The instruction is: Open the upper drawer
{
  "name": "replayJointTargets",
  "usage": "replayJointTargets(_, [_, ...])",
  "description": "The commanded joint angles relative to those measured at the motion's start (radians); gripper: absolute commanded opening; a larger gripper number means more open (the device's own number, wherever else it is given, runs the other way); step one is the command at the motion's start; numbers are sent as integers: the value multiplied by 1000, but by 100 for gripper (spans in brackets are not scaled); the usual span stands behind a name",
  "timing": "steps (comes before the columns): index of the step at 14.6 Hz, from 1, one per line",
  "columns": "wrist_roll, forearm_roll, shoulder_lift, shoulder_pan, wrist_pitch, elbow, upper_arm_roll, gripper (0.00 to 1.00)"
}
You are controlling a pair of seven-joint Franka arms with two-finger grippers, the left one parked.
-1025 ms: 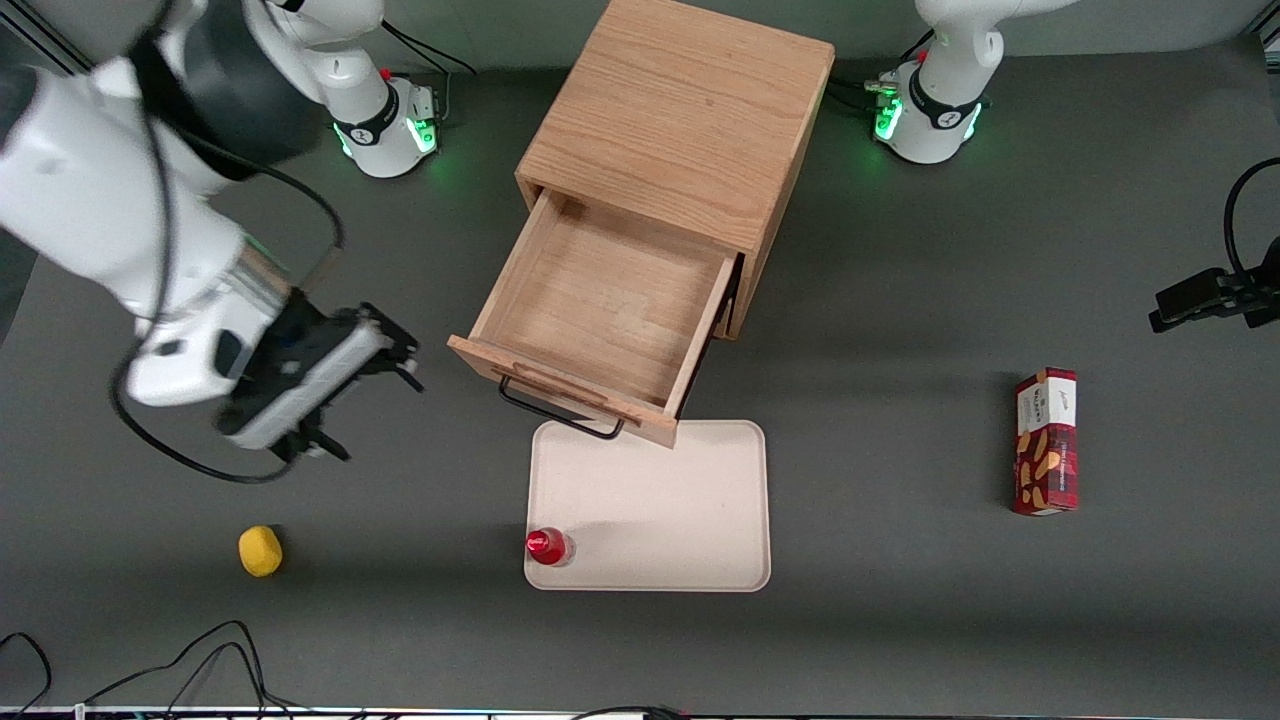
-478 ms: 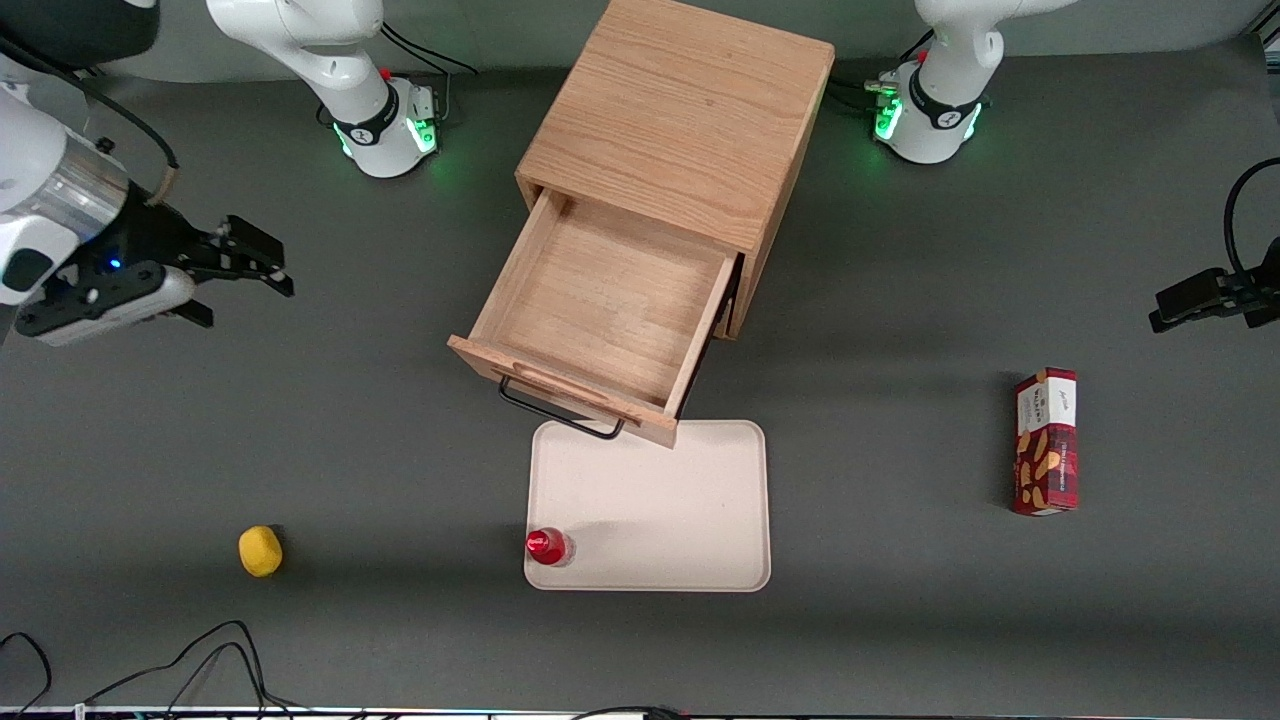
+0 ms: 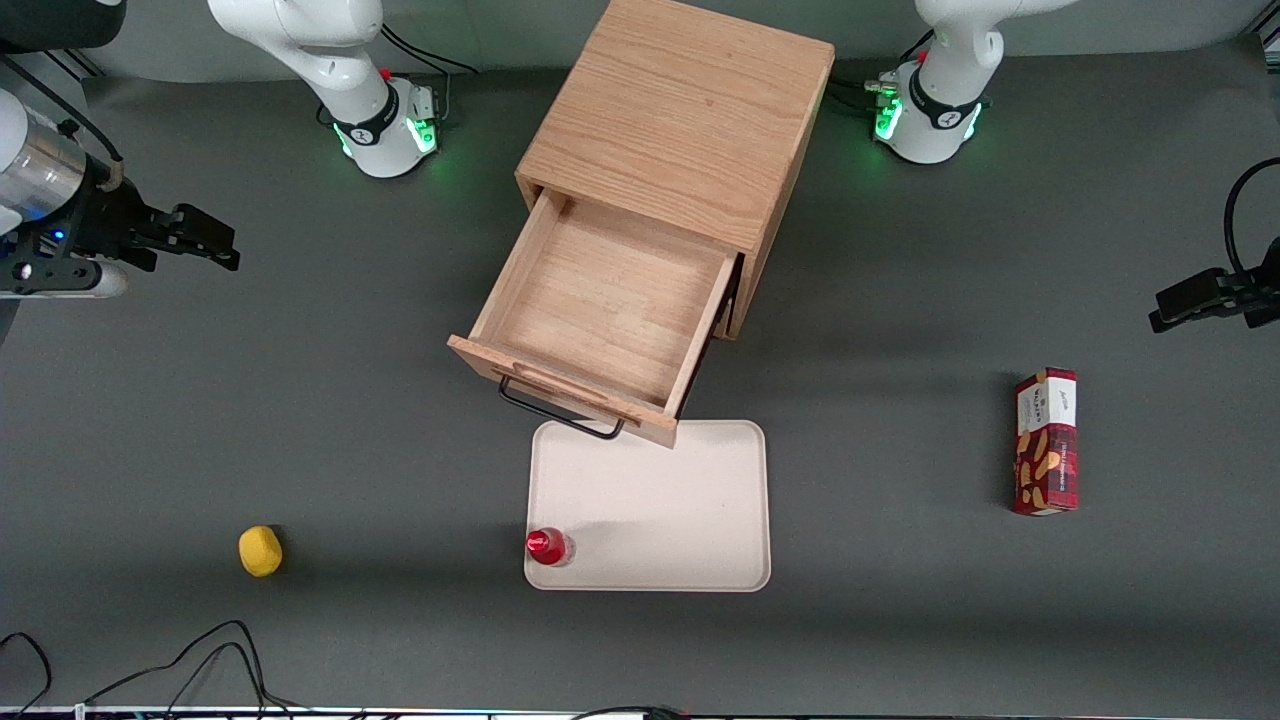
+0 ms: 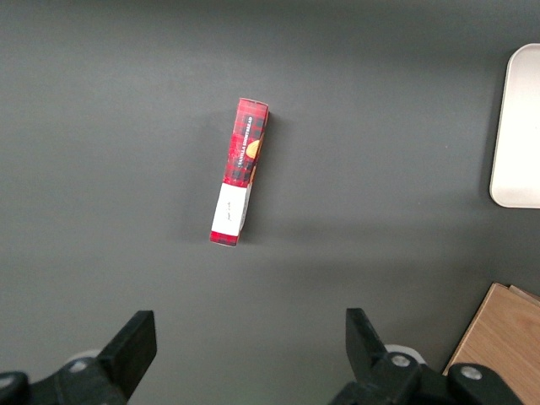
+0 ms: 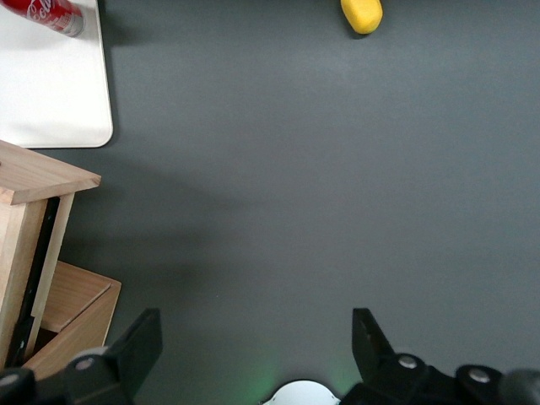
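- The table point(image 3: 900, 300) is a dark grey mat carrying everything; nothing on it blocks the drawer's travel.
- The cabinet point(image 3: 680, 110) sits mid-table, turned a little askew to the front camera, with its front facing that camera.
- The drawer point(image 3: 600, 310) is the topmost one, and it stands pulled well out of the cabinet, its bare wood floor showing and nothing inside. Judged from this, the task looks done.
- Its long axis, taken along the pull, runs from the cabinet mouth toward the front camera, slanted slightly toward the working arm's end; the front panel lies across that line.
- It likely handles as a stiff, fairly light wooden box that slides straight on its runners; a sideways tug could bind it.
- The tray point(image 3: 700, 500) lies flat just in front of the drawer, nearer the camera; the drawer front overhangs its edge.
- The claw point(image 3: 205, 240) hangs well apart from the drawer, toward the working arm's end of the table, fingers spread and holding nothing.
- The handle point(image 3: 555, 412) is a thin black wire bar on the drawer front, pointing at the camera. It is the place to take hold, at mid-bar, so the pull stays square.
- The can point(image 3: 548, 546) stands upright on the tray's near corner.
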Motion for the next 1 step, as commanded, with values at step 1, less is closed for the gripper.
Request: replayJointTargets(1, [26,-13,-39,-10,-6,-28,7,100])
